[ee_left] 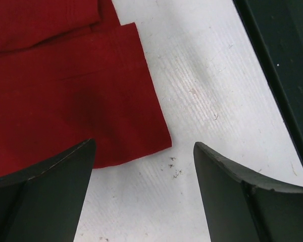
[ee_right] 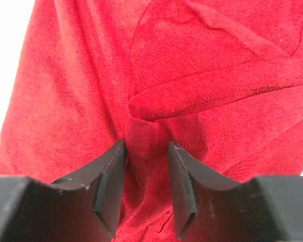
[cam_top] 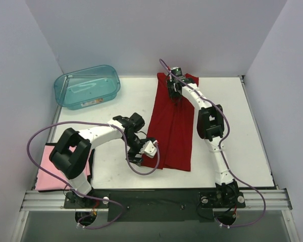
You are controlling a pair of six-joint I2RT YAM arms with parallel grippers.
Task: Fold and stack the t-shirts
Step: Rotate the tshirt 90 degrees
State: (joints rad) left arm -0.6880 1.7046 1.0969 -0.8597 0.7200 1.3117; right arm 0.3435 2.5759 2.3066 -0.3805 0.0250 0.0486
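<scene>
Dark red t-shirt point(cam_top: 171, 126) lies folded lengthwise, ready for halving; left tool point(ee_left: 144, 143) gapes beside hem, right tool point(ee_right: 146, 143) straddles cloth, grip unclear.

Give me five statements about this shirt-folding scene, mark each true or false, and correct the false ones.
1. The left gripper is open and holds nothing. True.
2. The dark red t-shirt lies inside the teal tub. False: it lies on the table, and the tub stands apart at the far left.
3. Red cloth sits between the fingers of the right gripper. True.
4. The pink t-shirt is stacked on the red one. False: it lies apart at the near left edge, partly under the left arm.
5. The right gripper is at the red shirt's near end. False: it is at the far end.
</scene>
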